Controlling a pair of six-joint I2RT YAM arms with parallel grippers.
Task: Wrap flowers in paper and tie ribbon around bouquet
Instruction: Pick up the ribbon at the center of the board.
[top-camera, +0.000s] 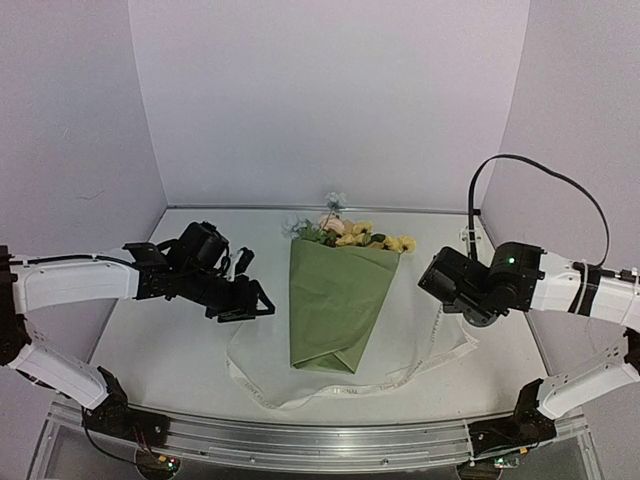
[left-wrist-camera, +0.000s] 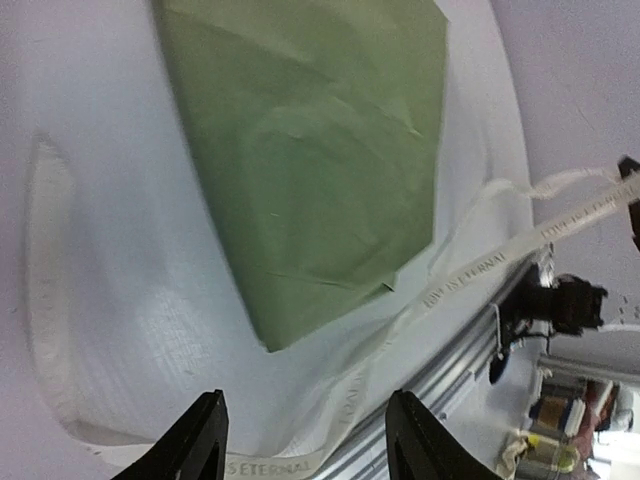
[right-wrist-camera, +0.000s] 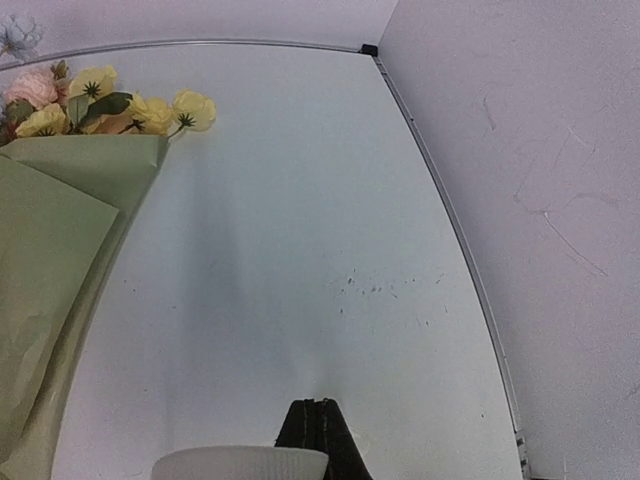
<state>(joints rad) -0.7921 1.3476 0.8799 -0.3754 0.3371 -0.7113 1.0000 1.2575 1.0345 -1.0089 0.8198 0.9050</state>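
Spread wide, the left pincer (left-wrist-camera: 305, 445) hangs with its black fingers (left-wrist-camera: 205, 440) apart and nothing between them. It hovers low over the table (top-camera: 160, 330), just to the left of the bouquet (top-camera: 335, 300). The right pincer (right-wrist-camera: 315, 432) is pressed together on the far right, and the ribbon (top-camera: 300, 395) runs up off the table into it, so it looks clamped on that strand. The bouquet lies flat in the middle of the table, its narrow folded end toward the arms. The flowers (top-camera: 355, 235), yellow, pink and pale blue, poke out of the wide end by the back wall. The paper (left-wrist-camera: 320, 150) is olive green and folded over into a cone. From where I stand the ribbon lies slack in a loose loop on the table around the cone's near end, not drawn tight on it.
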